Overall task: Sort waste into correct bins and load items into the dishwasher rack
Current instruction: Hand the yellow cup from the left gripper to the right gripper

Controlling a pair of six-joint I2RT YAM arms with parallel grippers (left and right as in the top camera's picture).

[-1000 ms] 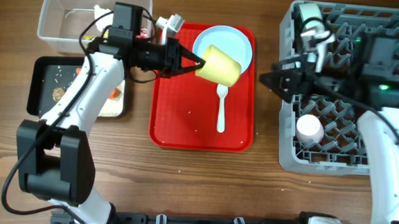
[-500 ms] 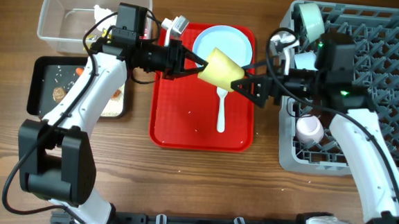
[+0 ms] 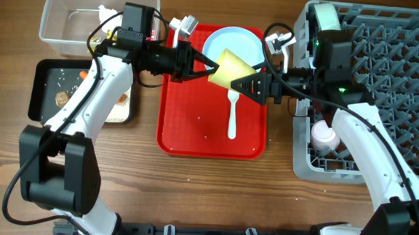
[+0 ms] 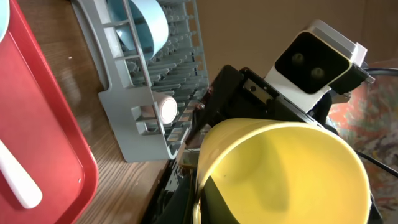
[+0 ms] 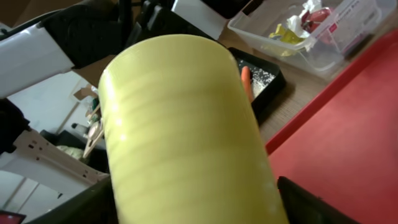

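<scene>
yellow cup (image 3: 234, 70) in left end effector (image 3: 207, 66)

The yellow cup (image 3: 231, 68) blocks a small patch of the red tray (image 3: 187, 127); left of the white spoon (image 3: 232, 117) lies bare room.

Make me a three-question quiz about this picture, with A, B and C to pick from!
1. The left gripper is:
A) open and empty
B) shut on the yellow cup
C) folded away

2. The white spoon lies:
A) inside the cup
B) in the gripper
C) on the red tray

3. The plate is:
A) light blue
B) green
C) black

Answers:
1 B, its fingers pinch the cup's rim and hold it up over the tray.
2 C, the spoon lies flat on the tray, just below the plate.
3 A, the round plate at the tray's far end is pale blue.
</scene>
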